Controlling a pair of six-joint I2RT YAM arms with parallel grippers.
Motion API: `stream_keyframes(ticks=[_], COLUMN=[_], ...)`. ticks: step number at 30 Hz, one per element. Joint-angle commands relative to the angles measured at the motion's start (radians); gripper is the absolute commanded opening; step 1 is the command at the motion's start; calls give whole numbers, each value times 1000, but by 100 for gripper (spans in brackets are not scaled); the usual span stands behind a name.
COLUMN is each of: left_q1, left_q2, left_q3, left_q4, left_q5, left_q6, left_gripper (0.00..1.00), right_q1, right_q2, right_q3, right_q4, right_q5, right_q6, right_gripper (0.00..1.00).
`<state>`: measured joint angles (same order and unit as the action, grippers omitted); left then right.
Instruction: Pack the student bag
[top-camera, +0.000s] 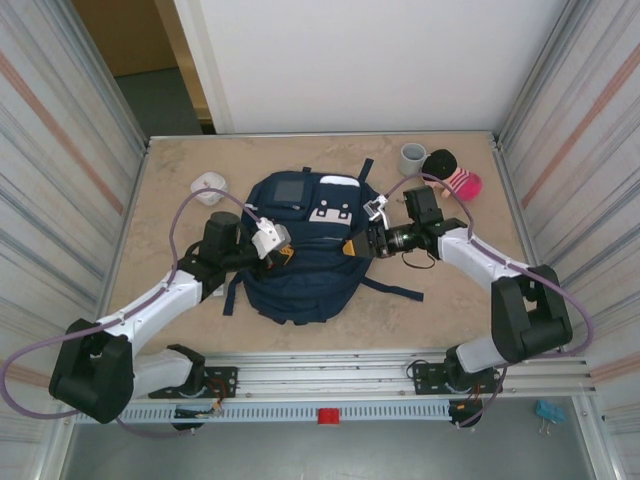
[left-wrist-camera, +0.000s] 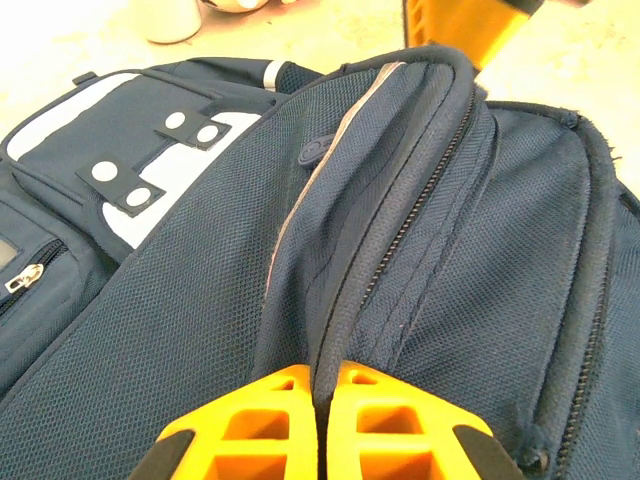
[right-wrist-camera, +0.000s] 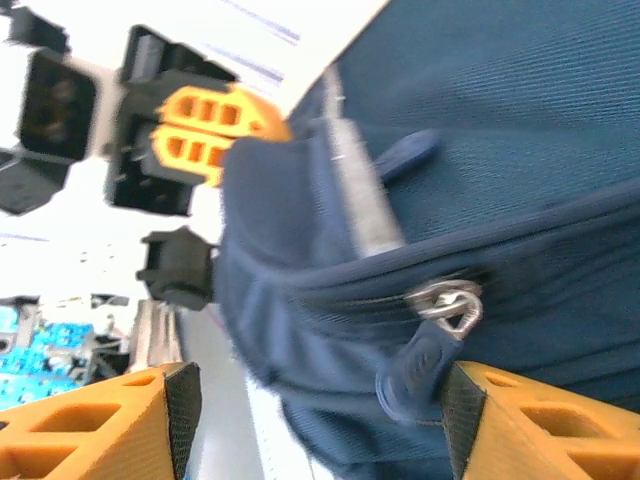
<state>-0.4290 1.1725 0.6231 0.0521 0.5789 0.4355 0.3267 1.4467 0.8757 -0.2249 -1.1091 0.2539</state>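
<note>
— Where is the backpack?

— Flat on the desk, in the middle between the two arms, with its white dotted patch toward the far side.

— And the left fingers?

— Clenched on a raised fold of the backpack's navy mesh, right beside a zip line. The ridge of fabric runs straight in between them.

— The right fingers?

— Released and standing well apart at the backpack's right edge. The metal zip pull and its blue tab lie between them, close to one finger. I cannot tell whether they touch.

— Anything else on the desk?

— A grey cup and a black-and-pink soft thing near the far right corner, and a white object at the far left. All of them sit apart from the backpack.
</note>
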Motion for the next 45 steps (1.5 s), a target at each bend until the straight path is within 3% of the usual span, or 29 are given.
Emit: stream_keyframes(ticks=[1, 7, 16, 20, 25, 31, 37, 45], left_q1=[18, 18, 18, 19, 18, 18, 18, 9], left_q2=[-14, -7, -10, -9, -2, -4, 4, 7], left_q3=[12, 13, 21, 18, 18, 18, 23, 42], left_q4=[97, 105, 98, 103, 114, 114, 94, 81], left_q5=[9, 24, 26, 24, 29, 21, -59, -163], left_q6=[-35, -43, -46, -47, -54, -55, -66, -85], left_gripper=[0, 0, 0, 0, 0, 0, 0, 0], right_q1=[-16, -32, 40, 48, 51, 52, 50, 91], right_q2=[-51, -1, 79, 60, 53, 35, -13, -50], right_q3=[30, 82, 114, 77, 72, 70, 62, 142], right_q4=[-37, -61, -57, -59, -76, -85, -120, -196], right_q5=[-86, 123, 106, 140, 219, 233, 262, 270], right_q6=[-12, -61, -67, -59, -59, -56, -58, -49], right_gripper=[66, 71, 67, 58, 37, 23, 5, 0])
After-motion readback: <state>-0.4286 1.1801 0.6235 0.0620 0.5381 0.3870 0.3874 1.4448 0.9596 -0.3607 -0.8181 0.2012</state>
